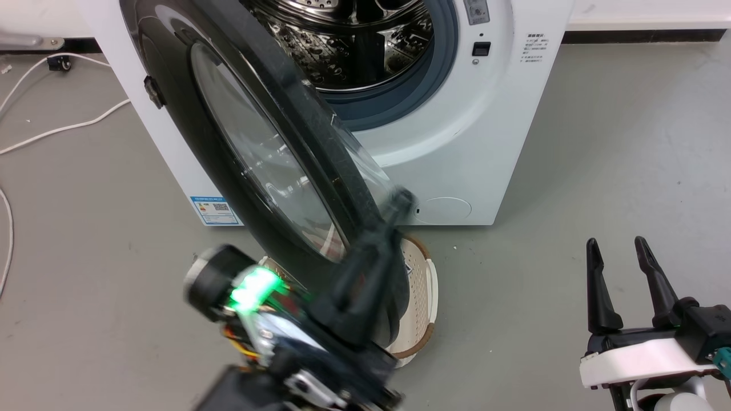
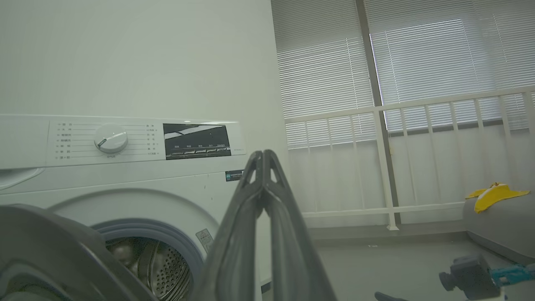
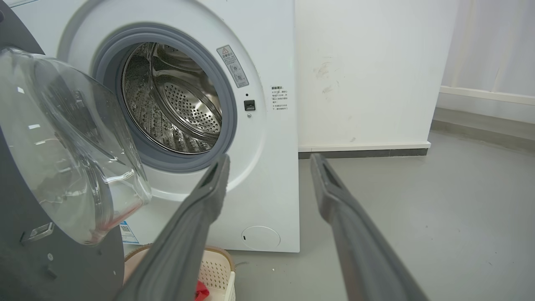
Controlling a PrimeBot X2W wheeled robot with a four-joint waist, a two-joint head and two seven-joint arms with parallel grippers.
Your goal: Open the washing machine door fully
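Roughly half open: washing machine door [image 1: 257, 160], glossy black ring round a bulging clear glass bowl, ran from upper left to centre. Left gripper [image 1: 400, 202], jaws pressed together, sat blurred at its lower rim; might skid off that slick finish, or clip perforated basket [image 1: 421, 274] beneath. Right gripper [image 1: 615, 242] spread, lower right.

The head camera looks steeply down, close on the washing machine [image 1: 485, 148]. Both wrist cameras face it from low, sharing its drum [image 3: 179, 104].
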